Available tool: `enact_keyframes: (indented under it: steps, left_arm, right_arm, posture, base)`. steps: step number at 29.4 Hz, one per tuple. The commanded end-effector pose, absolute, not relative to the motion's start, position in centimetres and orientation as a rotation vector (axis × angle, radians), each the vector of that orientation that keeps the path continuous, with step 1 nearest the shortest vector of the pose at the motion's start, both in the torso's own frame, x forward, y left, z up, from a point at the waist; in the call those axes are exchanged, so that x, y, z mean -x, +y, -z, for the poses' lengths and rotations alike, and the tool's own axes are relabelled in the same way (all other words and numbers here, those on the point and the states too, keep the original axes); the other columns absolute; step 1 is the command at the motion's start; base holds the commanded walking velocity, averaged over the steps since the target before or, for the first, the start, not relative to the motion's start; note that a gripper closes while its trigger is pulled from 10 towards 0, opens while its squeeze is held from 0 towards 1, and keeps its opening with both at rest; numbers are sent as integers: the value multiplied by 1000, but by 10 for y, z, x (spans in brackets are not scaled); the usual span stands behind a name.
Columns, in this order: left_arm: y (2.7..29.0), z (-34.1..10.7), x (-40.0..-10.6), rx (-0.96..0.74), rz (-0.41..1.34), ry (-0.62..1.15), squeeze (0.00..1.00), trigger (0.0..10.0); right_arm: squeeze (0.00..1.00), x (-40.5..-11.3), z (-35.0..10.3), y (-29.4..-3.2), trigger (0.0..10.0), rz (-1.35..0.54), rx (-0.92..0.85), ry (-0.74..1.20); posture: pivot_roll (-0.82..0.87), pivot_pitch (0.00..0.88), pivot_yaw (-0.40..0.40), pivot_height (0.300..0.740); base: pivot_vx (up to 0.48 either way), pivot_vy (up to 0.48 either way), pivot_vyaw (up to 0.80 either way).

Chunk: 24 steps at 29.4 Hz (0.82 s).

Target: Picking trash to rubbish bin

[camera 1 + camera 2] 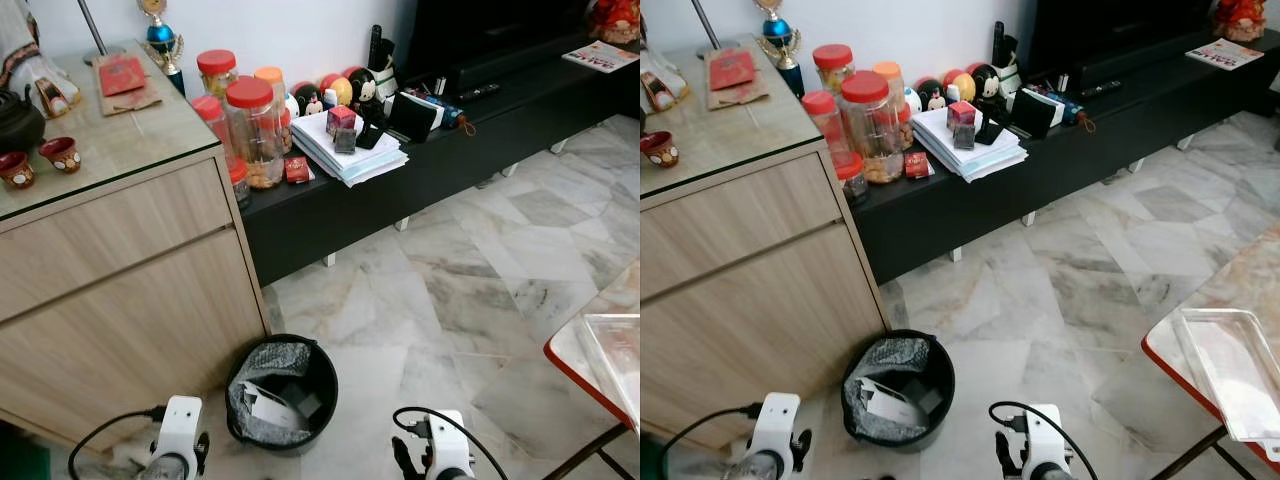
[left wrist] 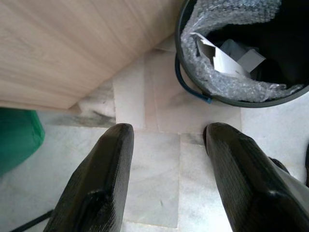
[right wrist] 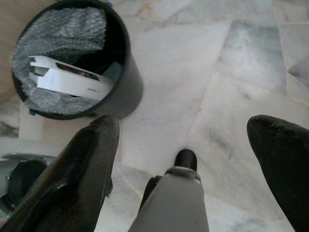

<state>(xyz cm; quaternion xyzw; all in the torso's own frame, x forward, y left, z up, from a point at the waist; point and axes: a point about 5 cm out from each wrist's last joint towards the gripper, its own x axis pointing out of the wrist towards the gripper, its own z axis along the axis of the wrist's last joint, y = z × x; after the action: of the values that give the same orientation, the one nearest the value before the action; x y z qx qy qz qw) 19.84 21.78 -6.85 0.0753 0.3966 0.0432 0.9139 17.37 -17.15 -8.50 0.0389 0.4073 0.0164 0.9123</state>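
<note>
A black round rubbish bin (image 1: 282,390) stands on the marble floor beside the wooden cabinet. Inside it lie bubble wrap (image 2: 227,19) and a white cardboard box (image 3: 67,82). My left gripper (image 2: 169,130) hangs low over the floor just short of the bin, open, with nothing between its fingers. My right gripper (image 3: 186,123) hovers on the bin's other side, open wide and empty. Both wrists show at the bottom of the eye views, the left arm (image 1: 178,440) and the right arm (image 1: 440,455) flanking the bin.
The wooden cabinet (image 1: 120,290) stands close on the left. A low black bench (image 1: 420,160) along the wall carries jars (image 1: 250,120), papers and toys. A red-rimmed table (image 1: 1200,350) with a clear tray juts in at the right. Open marble floor (image 1: 450,290) lies ahead.
</note>
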Motion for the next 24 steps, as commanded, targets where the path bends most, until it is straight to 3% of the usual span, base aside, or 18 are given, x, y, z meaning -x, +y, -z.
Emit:
enact_keyframes:
  steps: [1,14,24]
  left_arm:
    - [223,69,-196,-151,-112,830,0,10000]
    - [224,57,-217,-175,-78,791,0,10000]
    - [225,60,-212,-168,-87,805,0,10000]
  right_arm:
    - [0,-169,87,-171,10000,-2,-102,853]
    - [0,-177,85,-159,10000,37,-143,836]
    - [0,-178,85,-158,10000,29,-142,826]
  posture:
    - [-82,13,67,740]
    - [-96,0,107,740]
    - [-99,0,101,740]
  base:
    - [0,0,0]
    - [0,0,0]
    - [0,0,0]
